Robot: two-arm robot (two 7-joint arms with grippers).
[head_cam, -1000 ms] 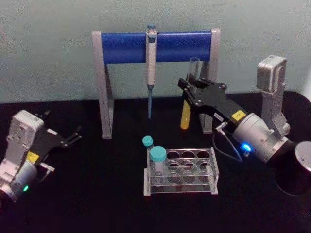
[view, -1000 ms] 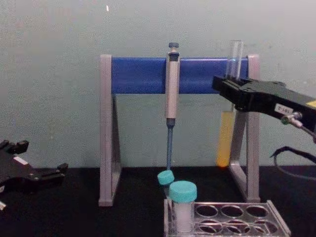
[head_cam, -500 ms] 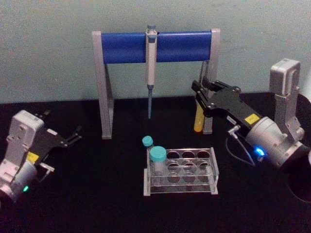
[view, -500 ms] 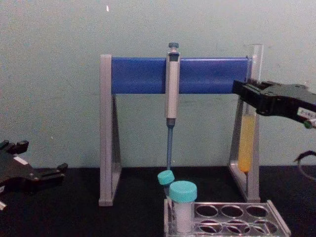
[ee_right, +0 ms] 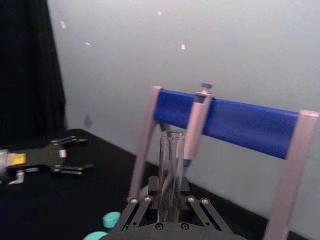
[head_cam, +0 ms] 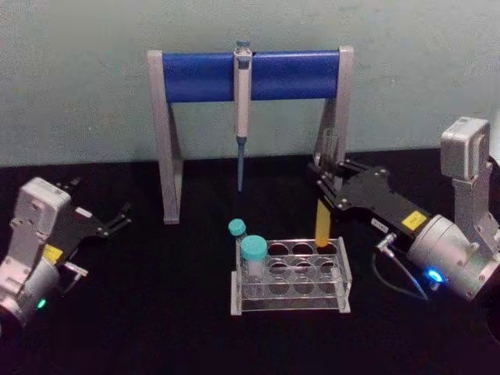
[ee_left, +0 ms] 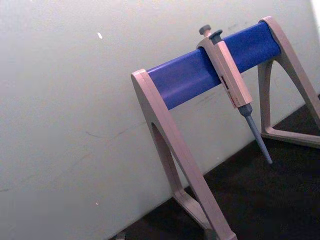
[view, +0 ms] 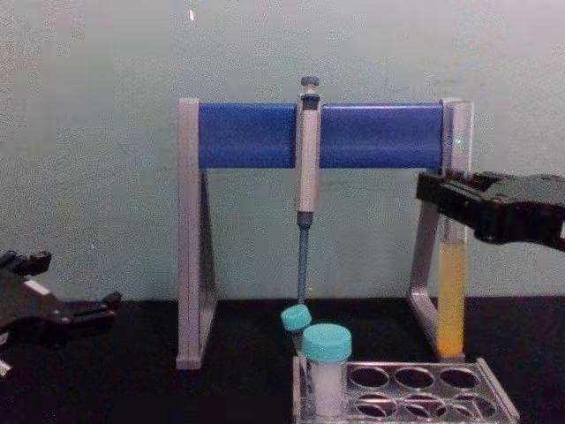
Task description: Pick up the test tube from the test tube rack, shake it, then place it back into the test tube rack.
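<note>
My right claw [head_cam: 326, 168] grips the test tube [head_cam: 322, 225] above the test tube rack [head_cam: 291, 306]; lowered misaligned, I'd strike its plate and spill. Left claw [head_cam: 109, 223] idles open.

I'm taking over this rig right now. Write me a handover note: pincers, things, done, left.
Right pincer: shut on the long clear glass test tube of yellow-orange liquid, upright, bottom at or just over the rear right hole of the low clear plastic test tube rack.
Left pincer: open, empty, parked at the left.
Done: tube picked up. Shake: cannot tell from here.
Left: lower it in, release, withdraw.
</note>
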